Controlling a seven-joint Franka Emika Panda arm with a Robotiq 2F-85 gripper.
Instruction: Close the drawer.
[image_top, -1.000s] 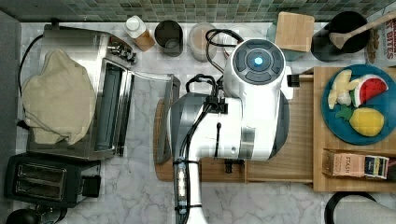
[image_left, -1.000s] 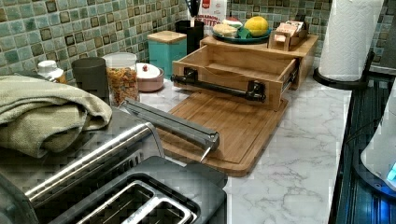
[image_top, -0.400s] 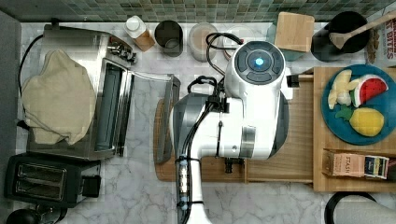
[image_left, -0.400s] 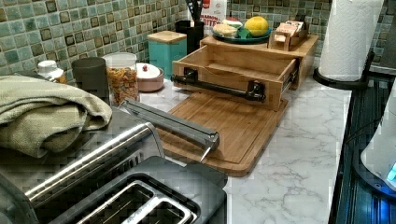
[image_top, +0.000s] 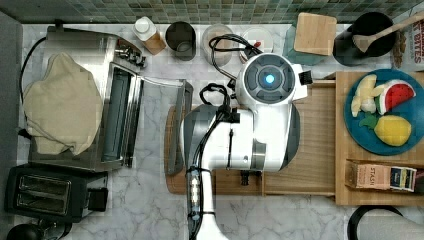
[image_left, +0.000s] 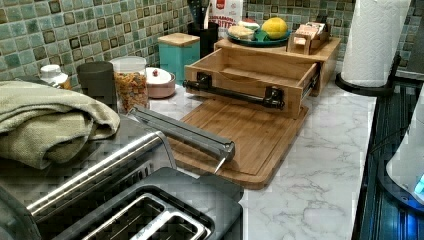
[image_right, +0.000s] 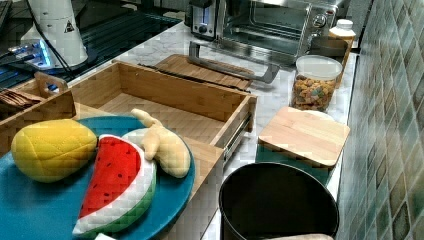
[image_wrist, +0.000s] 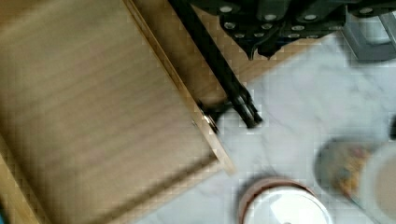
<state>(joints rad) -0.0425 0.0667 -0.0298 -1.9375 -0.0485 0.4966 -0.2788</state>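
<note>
Tea box (image_top: 382, 176) — reads "STASH".

Arm appearance, top view.
Robot arm (image_top: 250, 135): glossy white shells, grey joint bands, round grey cap with lit blue centre. Black cables loop along the links. Wrist view: black housing with silver screws.

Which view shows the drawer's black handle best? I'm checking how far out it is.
The left view: the handle shows whole across the open drawer. The wrist view catches one end; the top view hides most under the arm.
</note>
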